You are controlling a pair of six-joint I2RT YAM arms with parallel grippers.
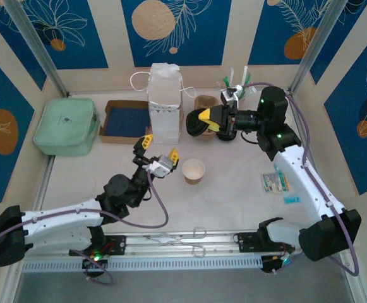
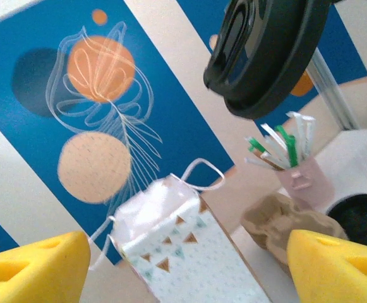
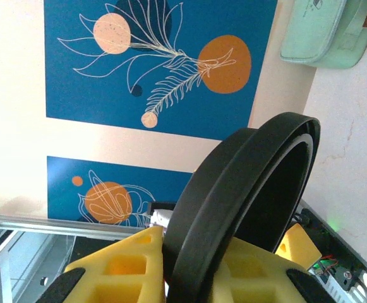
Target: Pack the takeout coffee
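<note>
The takeout coffee cup (image 1: pixel 193 170), kraft brown with a white inside, stands upright and uncovered on the table. Its round black lid (image 3: pixel 246 189) is held apart from it, on edge, with my right gripper (image 3: pixel 196 265) shut on it. In the top view that right gripper (image 1: pixel 203 118) hovers with the lid (image 1: pixel 194 124) beside the white paper bag (image 1: pixel 164 101), behind the cup. My left gripper (image 1: pixel 158 150) stands open with nothing between its fingers, just left of the cup and raised. From the left wrist, the lid (image 2: pixel 268 53) hangs high to the right of the bag (image 2: pixel 177 240).
A brown pulp cup carrier (image 1: pixel 205 103) and a pink cup of straws (image 1: pixel 234 95) stand at the back. Another black lid (image 2: pixel 360 216) lies beside the carrier (image 2: pixel 284 221). A green case (image 1: pixel 66 126) and a brown tray (image 1: pixel 125 120) sit left; packets (image 1: pixel 275 183) lie right, scissors (image 1: pixel 183 237) near.
</note>
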